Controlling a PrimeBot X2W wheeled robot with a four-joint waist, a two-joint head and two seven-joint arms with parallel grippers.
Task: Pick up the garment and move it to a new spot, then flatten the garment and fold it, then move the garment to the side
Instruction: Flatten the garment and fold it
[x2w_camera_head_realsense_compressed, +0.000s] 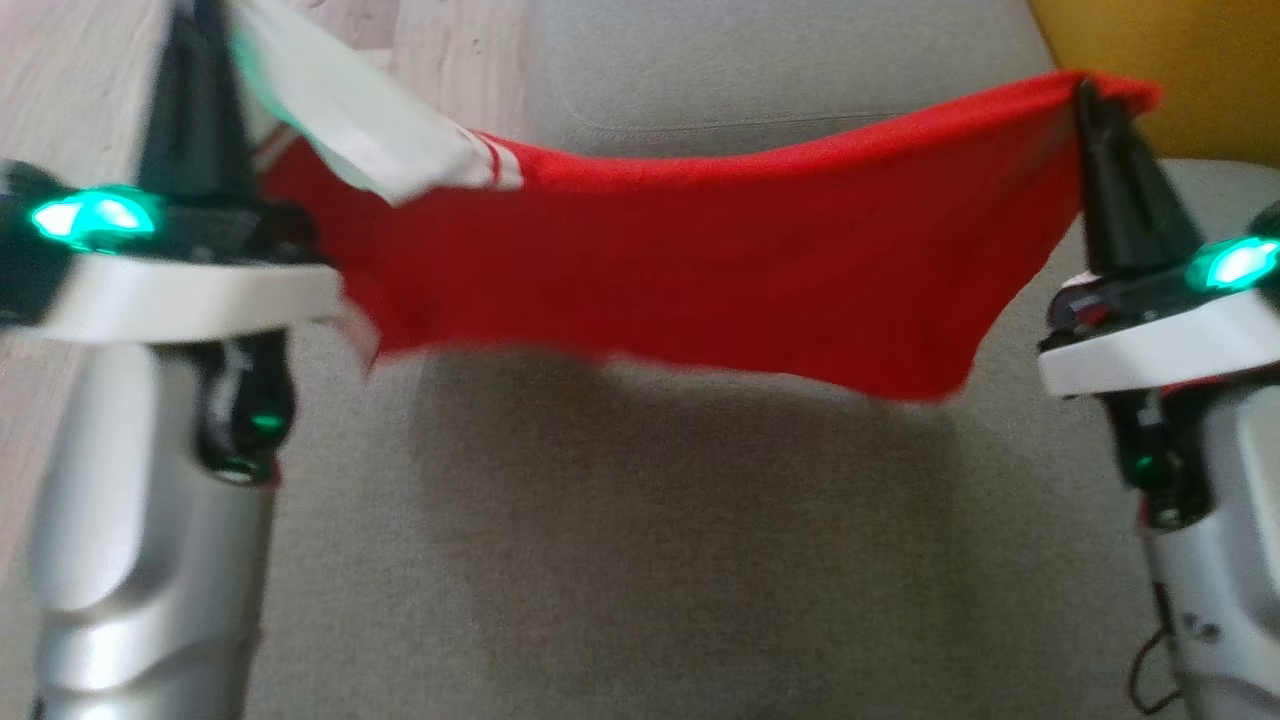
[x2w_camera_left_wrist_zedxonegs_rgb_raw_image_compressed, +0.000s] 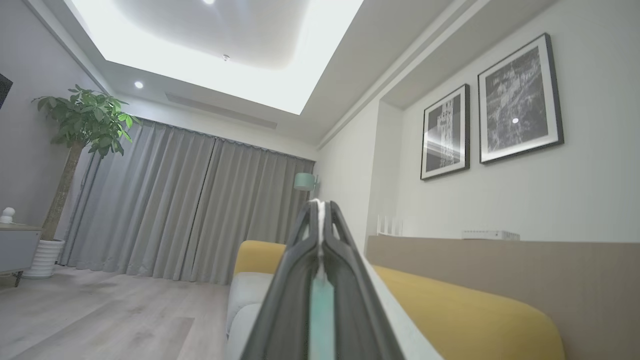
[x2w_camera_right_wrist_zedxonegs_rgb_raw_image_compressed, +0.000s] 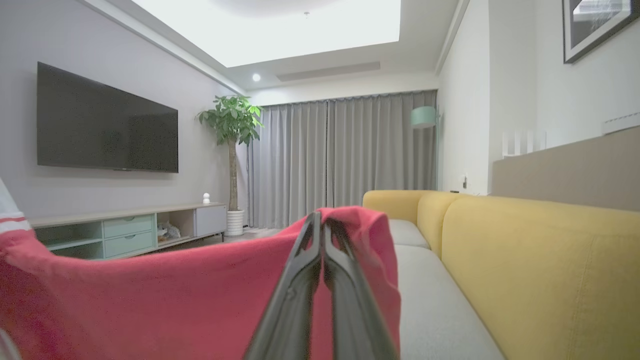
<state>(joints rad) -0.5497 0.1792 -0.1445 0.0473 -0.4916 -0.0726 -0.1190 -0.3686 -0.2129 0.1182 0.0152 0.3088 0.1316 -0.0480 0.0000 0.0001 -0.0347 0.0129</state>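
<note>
Holds red-and-white shirt (x2w_camera_head_realsense_compressed: 700, 260) above sofa seat (x2w_camera_head_realsense_compressed: 650, 560), pinched in left gripper (x2w_camera_head_realsense_compressed: 195, 50) and right gripper (x2w_camera_head_realsense_compressed: 1088, 105); awaits flattening, folding, shifting aside.

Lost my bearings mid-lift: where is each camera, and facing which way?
Head view: head-mounted, looking down at the sofa seat; left gripper and right gripper hold the garment.
Left wrist view: looks along its shut fingers toward the curtains.
Right wrist view: along its fingers, over the garment, toward the television.
Shared: both wrist views show curtains, plant.
</note>
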